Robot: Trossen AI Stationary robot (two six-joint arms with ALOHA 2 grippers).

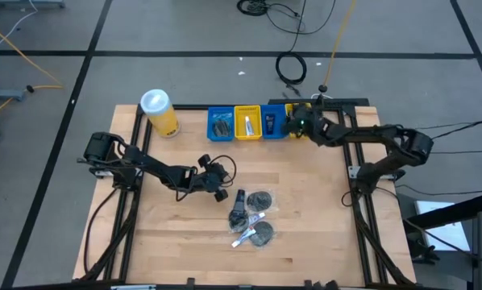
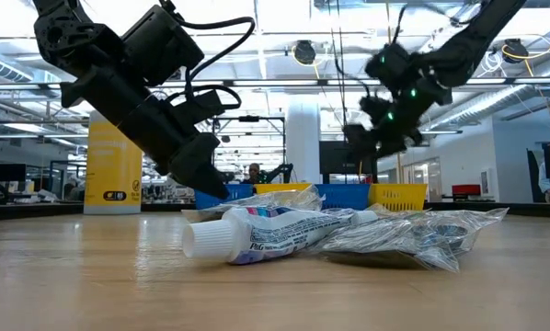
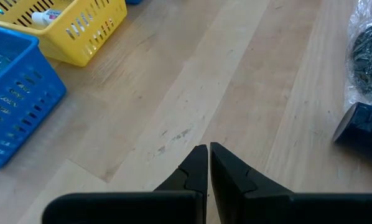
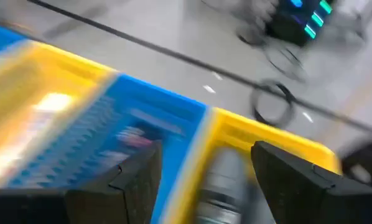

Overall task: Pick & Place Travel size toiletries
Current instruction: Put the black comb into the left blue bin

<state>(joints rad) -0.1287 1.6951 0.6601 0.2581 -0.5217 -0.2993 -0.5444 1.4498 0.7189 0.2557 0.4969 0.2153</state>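
Mostly bagged toiletries (image 1: 253, 219): grey discs, white tube, dark bottle.

The high view looks straight down on the whole wooden table (image 1: 305, 201), while the low view sits at tabletop height, very near the toothpaste tube (image 2: 257, 234), facing level toward the row of bins (image 2: 349, 195) that both share. The left wrist view looks down close past its fingers (image 3: 195, 168) beside those bins; the right wrist view hangs just above them
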